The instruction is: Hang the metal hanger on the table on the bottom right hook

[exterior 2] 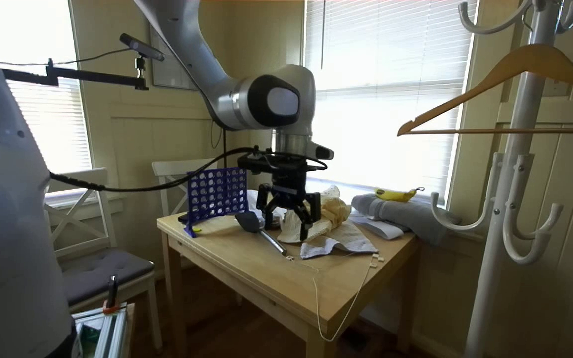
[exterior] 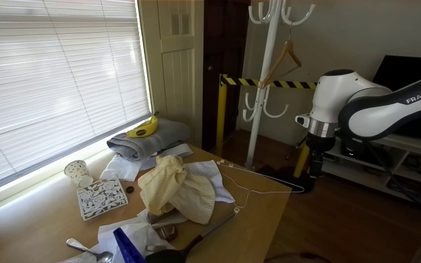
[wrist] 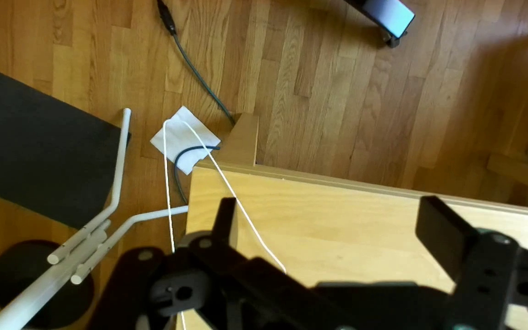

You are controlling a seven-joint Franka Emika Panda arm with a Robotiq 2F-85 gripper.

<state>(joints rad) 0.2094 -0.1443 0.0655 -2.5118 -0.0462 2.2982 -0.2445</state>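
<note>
Metal hanger (wrist: 245, 213) lies on the counter (exterior: 254, 230), ungripped, a bend of its thin wire jutting past the counter's corner. I judge this the approach, the grasp not yet made. The next move calls for bringing the hand (exterior 2: 286, 229) to that jutting wire, lowering it and pinching cleanly; so slight a strand is easy to miss. The hand points downward above the counter's level, jaws wide apart, clamped on nothing; whether it is straight over the counter or just outside its edge, I cannot tell. The bottom right hook (exterior: 274, 116), probably the lower prong pointing right in an exterior view, waits bare on the white coat stand (exterior: 253, 138) beyond the counter.
</note>
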